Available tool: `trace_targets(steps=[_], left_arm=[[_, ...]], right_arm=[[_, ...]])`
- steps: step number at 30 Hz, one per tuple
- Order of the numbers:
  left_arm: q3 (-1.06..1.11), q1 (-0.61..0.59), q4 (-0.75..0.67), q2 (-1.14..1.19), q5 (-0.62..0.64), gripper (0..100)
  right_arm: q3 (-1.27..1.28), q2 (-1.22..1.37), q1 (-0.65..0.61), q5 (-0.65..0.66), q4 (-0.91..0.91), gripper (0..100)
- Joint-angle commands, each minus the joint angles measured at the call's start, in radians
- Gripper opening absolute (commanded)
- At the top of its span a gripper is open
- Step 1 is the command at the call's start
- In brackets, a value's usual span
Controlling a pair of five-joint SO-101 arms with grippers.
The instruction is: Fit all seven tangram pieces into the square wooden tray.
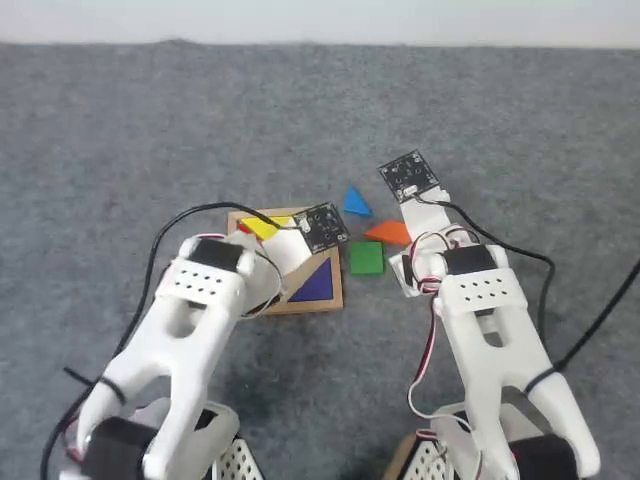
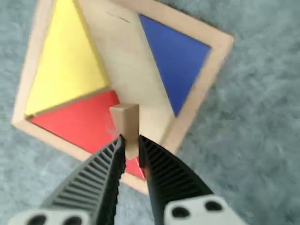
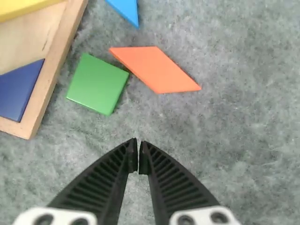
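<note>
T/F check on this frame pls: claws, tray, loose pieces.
1. The green square lies in the tray. False: it is on the carpet beside the tray.
2. The left claw grips a tan piece over the tray. True.
3. The right claw holds the orange piece. False: it is shut and empty; the orange piece lies on the carpet.
4. The yellow triangle, red piece and dark blue triangle sit in the tray. True.
</note>
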Motion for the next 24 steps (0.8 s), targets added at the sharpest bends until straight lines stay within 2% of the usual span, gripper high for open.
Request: trace_targets(steps=[1, 16, 21, 24], left_arm=[[-0.008, -0.008, -0.100, 0.077, 0.003, 2], [-0.019, -0.014, -0.095, 0.146, -0.006, 3], [-0.001, -0.015, -0.097, 0.144, -0.017, 11], [0.030, -0.015, -0.094, 0.137, -0.087, 14]], right_arm=[[-0.060, -0.005, 0.012, -0.012, -0.021, 3.3], [-0.060, -0.005, 0.012, -0.008, -0.022, 3.3], [-0.060, -0.005, 0.010, -0.008, -0.022, 3.3], [-0.060, -0.005, 0.010, -0.008, -0.022, 3.3]])
